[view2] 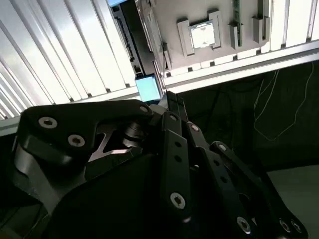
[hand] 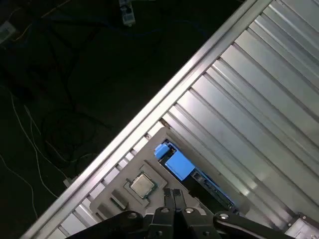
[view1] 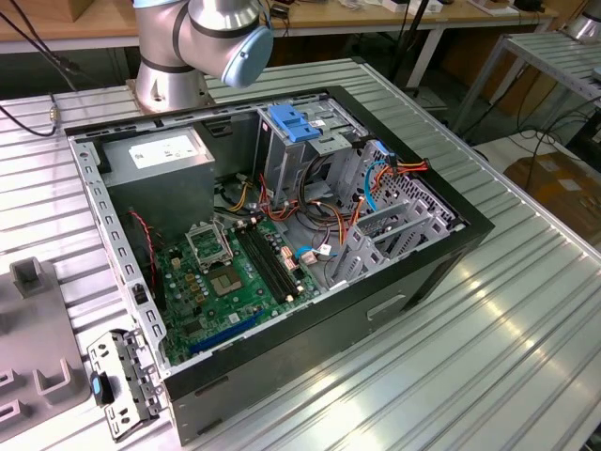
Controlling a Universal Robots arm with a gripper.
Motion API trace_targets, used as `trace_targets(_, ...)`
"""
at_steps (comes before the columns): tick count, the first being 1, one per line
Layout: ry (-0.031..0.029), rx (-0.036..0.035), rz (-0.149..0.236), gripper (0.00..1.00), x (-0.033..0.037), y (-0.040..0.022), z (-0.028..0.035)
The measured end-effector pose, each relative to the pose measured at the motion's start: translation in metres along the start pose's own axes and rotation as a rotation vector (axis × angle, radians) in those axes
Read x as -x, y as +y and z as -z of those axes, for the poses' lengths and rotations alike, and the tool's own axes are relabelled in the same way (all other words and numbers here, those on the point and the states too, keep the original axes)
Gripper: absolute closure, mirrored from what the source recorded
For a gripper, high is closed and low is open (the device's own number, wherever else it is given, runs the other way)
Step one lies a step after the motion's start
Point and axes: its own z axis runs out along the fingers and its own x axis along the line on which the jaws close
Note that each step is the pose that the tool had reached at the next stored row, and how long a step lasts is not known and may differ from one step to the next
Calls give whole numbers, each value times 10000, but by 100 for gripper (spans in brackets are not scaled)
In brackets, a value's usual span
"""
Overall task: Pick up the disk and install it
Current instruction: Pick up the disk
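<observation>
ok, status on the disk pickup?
Gripper shut, empty, above the grey parts tray. Disk in the tray, not gripped. CPU chip sits beside it.

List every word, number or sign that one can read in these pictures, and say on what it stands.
None can be read.
White label on the power supply: print too small to read.
Motherboard: markings too small to read.
Square chip in the first wrist view: markings blurred.
</observation>
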Motion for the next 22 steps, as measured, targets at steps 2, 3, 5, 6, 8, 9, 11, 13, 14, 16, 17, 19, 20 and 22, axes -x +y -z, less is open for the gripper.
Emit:
trace_targets(2, 5, -5, 117, 89, 0, 0, 0)
trace_targets(3, 19, -19, 471, 89, 0, 0, 0)
trace_targets(5, 37, -38, 932, 89, 0, 0, 0)
trace_targets(6, 49, -49, 1230, 89, 0, 0, 0)
trace_targets(8, 73, -73, 1834, 89, 0, 0, 0)
trace_targets(9, 83, -83, 2089, 89, 0, 0, 0)
trace_targets(11, 105, -106, 2649, 89, 0, 0, 0)
trace_targets(13, 116, -117, 2940, 89, 0, 0, 0)
trace_targets(14, 127, -128, 3203, 89, 0, 0, 0)
trace_targets(16, 147, -148, 3707, 89, 0, 0, 0)
trace_targets(17, 155, -155, 3901, 89, 0, 0, 0)
trace_targets(19, 167, -167, 4186, 89, 0, 0, 0)
trace_targets(20, 172, -172, 4320, 89, 0, 0, 0)
trace_targets(22, 182, -182, 4570, 89, 0, 0, 0)
